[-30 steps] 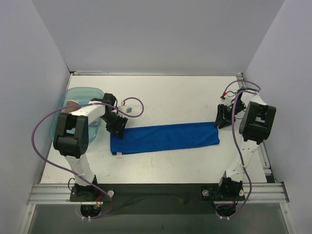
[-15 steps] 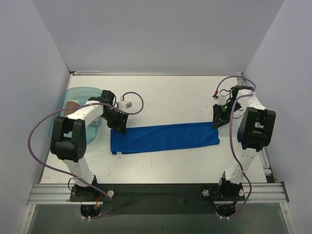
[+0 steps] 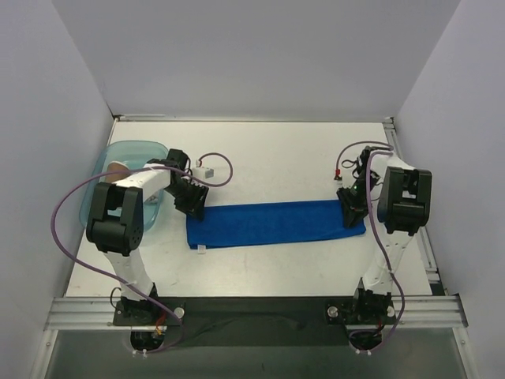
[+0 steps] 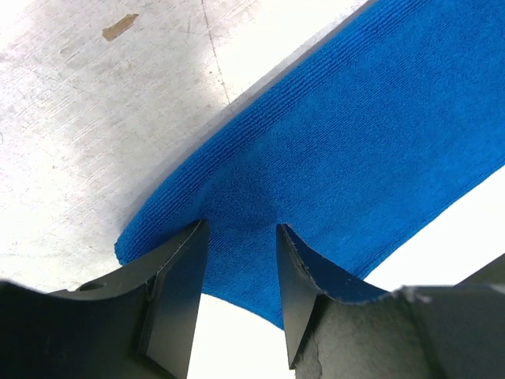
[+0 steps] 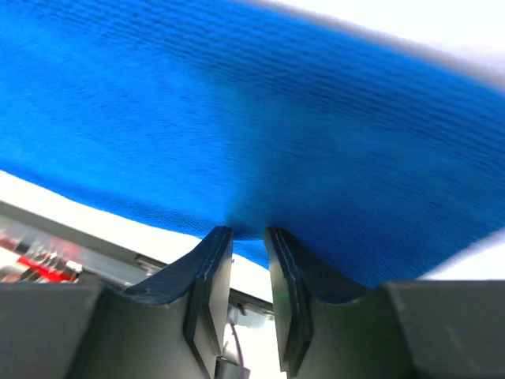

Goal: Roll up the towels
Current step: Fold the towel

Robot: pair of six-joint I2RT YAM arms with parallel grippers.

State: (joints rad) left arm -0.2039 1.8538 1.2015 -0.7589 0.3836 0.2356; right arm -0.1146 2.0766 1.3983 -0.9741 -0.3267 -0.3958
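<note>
The left hand (image 4: 241, 230) is about half spread, its two fingers apart over the towel (image 3: 276, 223) near the cloth's far left corner; the blue terry lies nearly flat under the gap between them. The right hand (image 5: 247, 234) is nearly pressed together, with no fold of the same towel between its fingers, which are down on it near the right end.

Between the two hands the towel lies as one long, narrow blue strip across the middle of the worktop (image 3: 276, 150), running left to right and slightly tilted; a small white tag (image 3: 202, 249) sticks out at its near left corner.

Beside the left arm a clear blue tub (image 3: 134, 144) sits at the worktop's left edge, apart from the towel; a purple cable (image 3: 230, 171) loops over the worktop just behind the left hand. A scrap of tan tape (image 4: 118, 26) is stuck to the bare, scuffed worktop beyond the towel's far edge, well apart from the fingers.
</note>
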